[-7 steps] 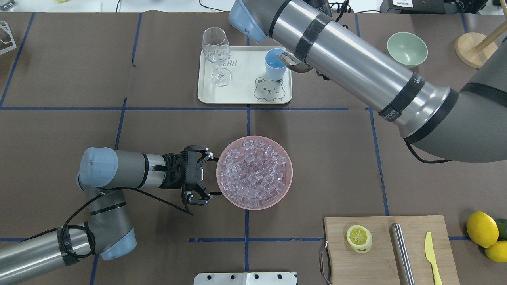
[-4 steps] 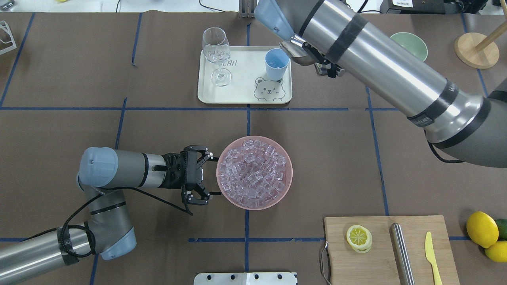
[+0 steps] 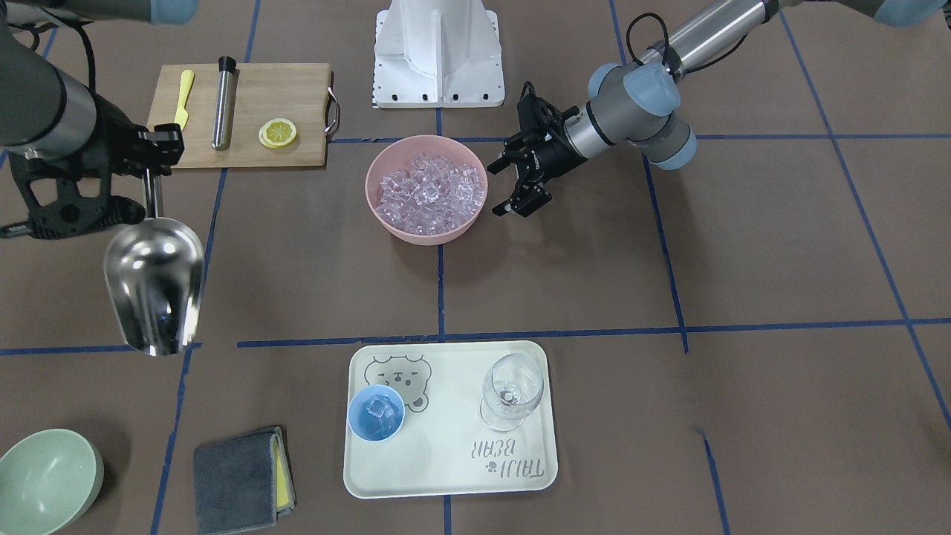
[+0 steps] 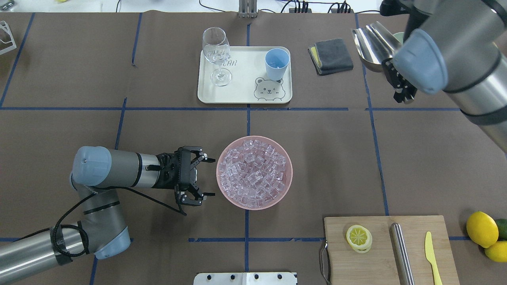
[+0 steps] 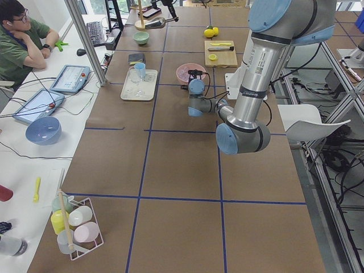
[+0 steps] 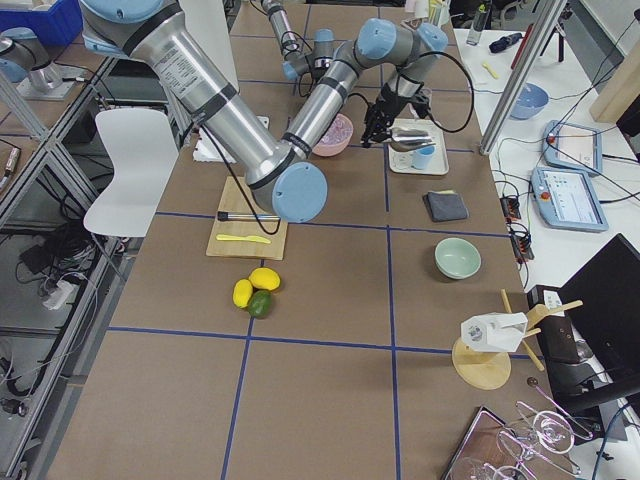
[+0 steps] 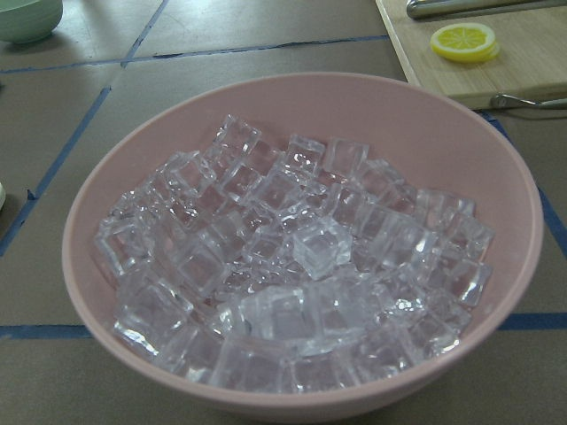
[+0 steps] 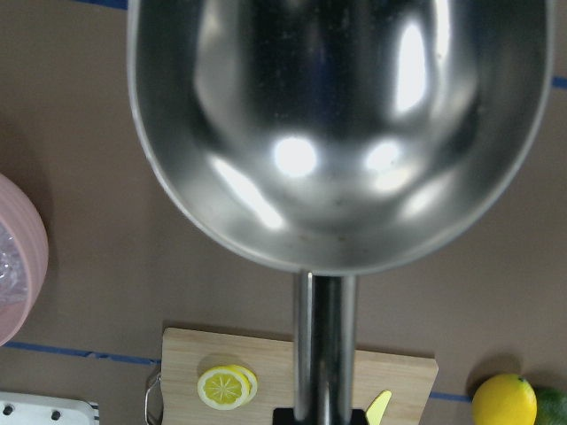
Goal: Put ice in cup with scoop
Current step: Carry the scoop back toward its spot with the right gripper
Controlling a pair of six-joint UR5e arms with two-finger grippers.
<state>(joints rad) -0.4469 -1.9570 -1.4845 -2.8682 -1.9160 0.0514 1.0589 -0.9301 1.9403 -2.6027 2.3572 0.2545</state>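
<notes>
The steel scoop hangs empty above the table with my right gripper shut on its thin handle; in the right wrist view its pan fills the frame with nothing in it. It sits well to the side of the light-blue cup, which stands on the cream tray. A few ice cubes lie inside the cup. More ice fills the pink bowl at mid-table. My left gripper is open beside the bowl's rim, a little apart from it.
A stemmed glass shares the tray. A grey cloth lies between tray and scoop, and a pale-green bowl sits beyond. The cutting board carries a lemon slice, steel cylinder and yellow knife. Lemons are nearby.
My right arm has swung the scoop away from the cup, far toward the table's right side. My left gripper has drawn back slightly from the pink bowl.
</notes>
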